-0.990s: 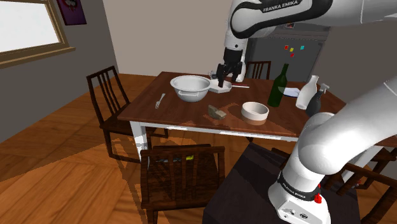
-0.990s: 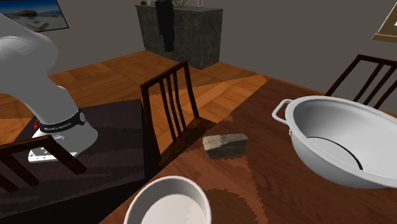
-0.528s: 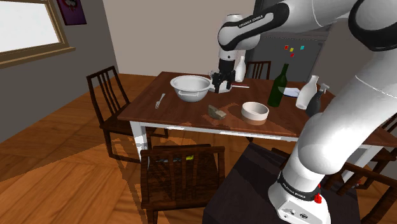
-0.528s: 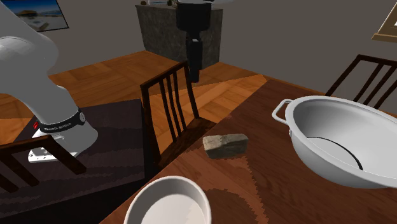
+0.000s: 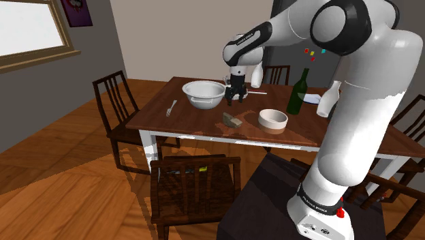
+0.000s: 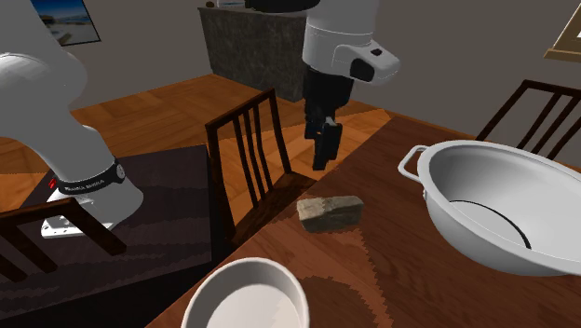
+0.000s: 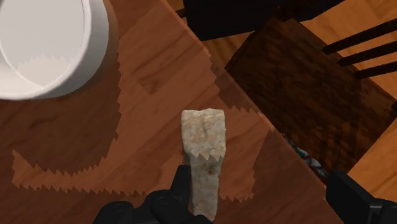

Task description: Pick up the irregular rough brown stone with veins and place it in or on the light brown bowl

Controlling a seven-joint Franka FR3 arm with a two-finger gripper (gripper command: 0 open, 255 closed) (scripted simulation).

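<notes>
As the gripper (image 5: 232, 100) hangs wide open and empty above the stone (image 5: 232, 121), lying mid-frame in the shoulder view left of the bowl (image 5: 273, 120), we centre it between the fingers (image 7: 180, 186) before descending.

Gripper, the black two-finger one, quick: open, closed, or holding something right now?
Black two-finger gripper: open, holding nothing; it hovers above the rough brown stone on the wooden table.

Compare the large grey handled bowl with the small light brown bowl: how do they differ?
The large grey handled bowl is far wider than the small light brown bowl. The large bowl has a rim handle; the small bowl has none. Both stand upright, empty, on the wooden table.
</notes>
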